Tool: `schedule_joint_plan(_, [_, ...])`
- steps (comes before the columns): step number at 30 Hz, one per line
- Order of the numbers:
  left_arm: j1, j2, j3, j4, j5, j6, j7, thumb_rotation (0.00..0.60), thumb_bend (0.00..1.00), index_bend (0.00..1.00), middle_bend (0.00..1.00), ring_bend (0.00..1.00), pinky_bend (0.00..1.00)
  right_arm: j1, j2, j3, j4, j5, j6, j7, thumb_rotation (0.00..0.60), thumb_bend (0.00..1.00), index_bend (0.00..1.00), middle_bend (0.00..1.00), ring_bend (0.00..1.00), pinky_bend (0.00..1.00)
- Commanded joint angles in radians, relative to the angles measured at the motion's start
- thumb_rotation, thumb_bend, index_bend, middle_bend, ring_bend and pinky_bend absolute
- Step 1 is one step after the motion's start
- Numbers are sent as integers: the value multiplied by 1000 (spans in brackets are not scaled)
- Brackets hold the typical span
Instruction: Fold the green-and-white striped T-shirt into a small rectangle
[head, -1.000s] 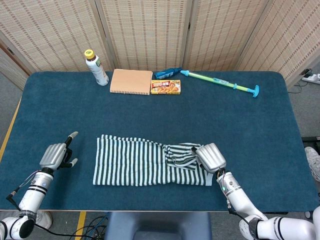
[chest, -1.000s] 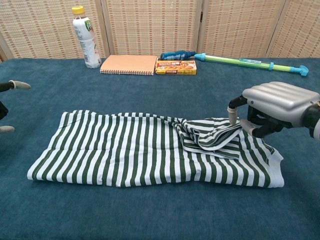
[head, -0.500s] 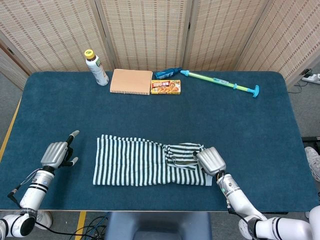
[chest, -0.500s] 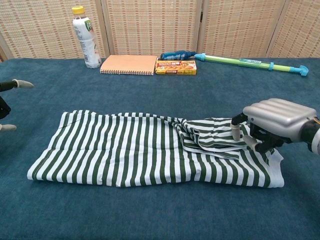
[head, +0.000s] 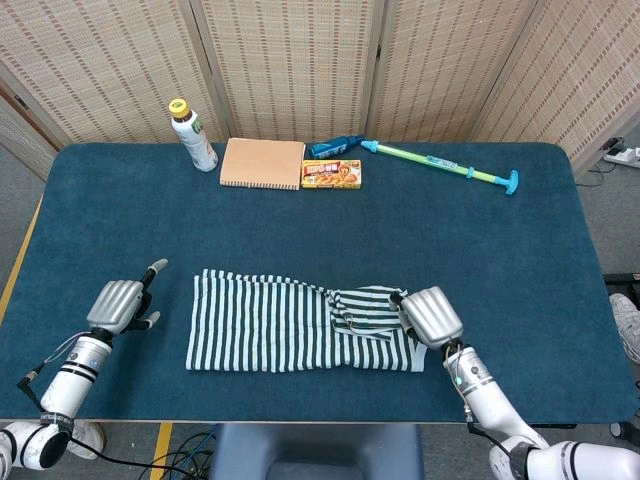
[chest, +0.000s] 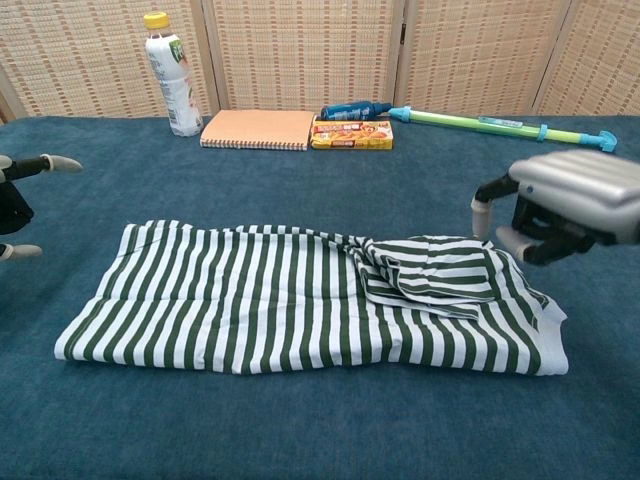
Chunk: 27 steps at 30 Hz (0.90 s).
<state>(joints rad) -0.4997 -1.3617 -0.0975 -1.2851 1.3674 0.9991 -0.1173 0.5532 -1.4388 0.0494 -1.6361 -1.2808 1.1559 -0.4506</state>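
Observation:
The green-and-white striped T-shirt (head: 290, 325) (chest: 280, 305) lies flat near the table's front edge as a long band running left to right. A rumpled flap of it (chest: 430, 275) is folded over onto its right part. My right hand (head: 432, 315) (chest: 565, 205) hovers just off the shirt's right end, above the cloth. Its fingers are curved and apart, and nothing is in them. My left hand (head: 120, 305) (chest: 15, 200) is to the left of the shirt, a short gap away, fingers spread and empty. In the chest view only its fingertips show.
Along the far edge stand a white bottle with a yellow cap (head: 192, 135), an orange notebook (head: 263, 162), a yellow-red box (head: 331, 174), a blue object (head: 333, 147) and a green-blue water gun (head: 440, 165). Blue cloth covers the table (head: 480, 260).
My right hand has let go of the folded flap, lifted off the shirt and drawn back to the right. My left hand has edged slightly towards the shirt.

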Motion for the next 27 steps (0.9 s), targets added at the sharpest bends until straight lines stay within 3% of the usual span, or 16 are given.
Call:
schedule_joint_plan(1, [-24,-26,46,101,128,44,-74,600,328,137,868,838,946,-28,70,26,-66,-52,66,32,600,586,429,969,1000,1000])
schedule_joint_plan(8, [-69,-118,116,361,307,145,-236,600,328,300,861,825,933,-68,138,26,-126,-77,112,59,600,585,429,969,1000,1000])
schedule_joint_plan(13, [-86,-202,150,550,375,225,-296,600,297,378,861,821,929,-93,174,17,-152,-89,127,60,600,580,429,969,1000,1000])
schedule_joint_plan(18, [-85,-270,161,663,388,277,-305,600,216,389,861,820,929,-114,195,7,-171,-96,135,55,600,575,429,970,1000,1000])
schedule_joint_plan(27, [-98,-340,201,785,422,322,-296,600,188,386,861,820,928,-140,208,3,-183,-98,139,56,600,570,429,969,1000,1000])
